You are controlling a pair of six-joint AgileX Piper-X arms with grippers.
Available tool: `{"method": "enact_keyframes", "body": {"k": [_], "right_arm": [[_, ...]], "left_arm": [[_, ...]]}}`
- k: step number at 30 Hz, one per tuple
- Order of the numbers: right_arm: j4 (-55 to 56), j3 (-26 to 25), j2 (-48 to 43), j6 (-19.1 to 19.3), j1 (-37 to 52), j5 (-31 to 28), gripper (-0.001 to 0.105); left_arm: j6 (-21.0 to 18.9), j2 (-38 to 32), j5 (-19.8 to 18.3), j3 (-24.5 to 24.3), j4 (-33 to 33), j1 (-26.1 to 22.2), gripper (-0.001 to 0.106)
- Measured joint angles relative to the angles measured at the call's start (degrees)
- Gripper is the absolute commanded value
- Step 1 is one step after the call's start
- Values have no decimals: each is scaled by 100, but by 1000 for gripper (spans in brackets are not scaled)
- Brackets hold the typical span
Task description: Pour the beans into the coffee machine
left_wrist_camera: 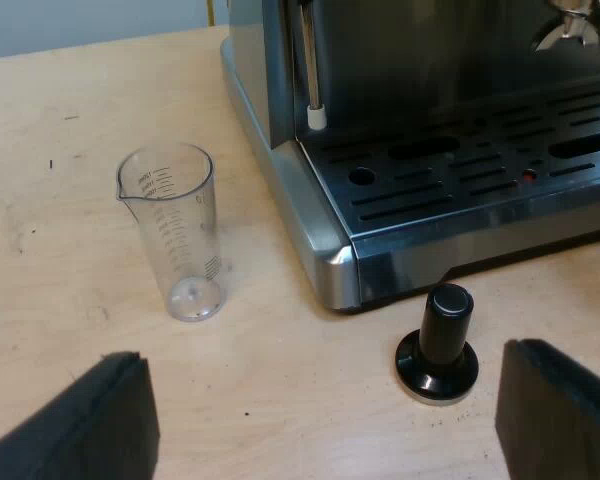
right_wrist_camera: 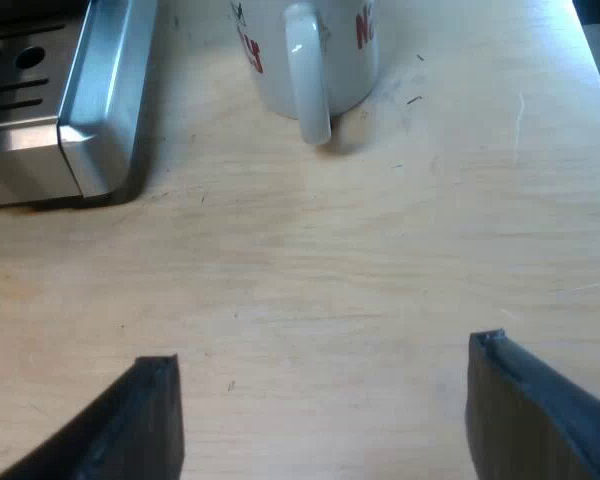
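The left end effector [left_wrist_camera: 322, 352] and right end effector [right_wrist_camera: 322, 348] gape empty-handed; the measuring glass [left_wrist_camera: 170, 232] stands empty.

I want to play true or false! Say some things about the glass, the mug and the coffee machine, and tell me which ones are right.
1. The glass stands upright on the table. True.
2. The glass is full of beans. False: it looks empty.
3. The tamper stands on the coffee machine tray. False: it stands on the table by the machine's front corner.
4. The mug is white with red letters. True.
5. The left end effector grips the glass. False: it is open and holds nothing.
6. The right end effector is open over the table. True.
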State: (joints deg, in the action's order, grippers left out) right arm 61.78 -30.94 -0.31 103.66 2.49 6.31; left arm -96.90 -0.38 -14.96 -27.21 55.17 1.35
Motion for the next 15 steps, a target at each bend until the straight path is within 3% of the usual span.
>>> {"method": "enact_keyframes", "body": {"k": [15], "right_arm": [[-25, 0, 0, -79, 0, 0, 62]], "left_arm": [[0, 0, 0, 0, 0, 0, 72]]}}
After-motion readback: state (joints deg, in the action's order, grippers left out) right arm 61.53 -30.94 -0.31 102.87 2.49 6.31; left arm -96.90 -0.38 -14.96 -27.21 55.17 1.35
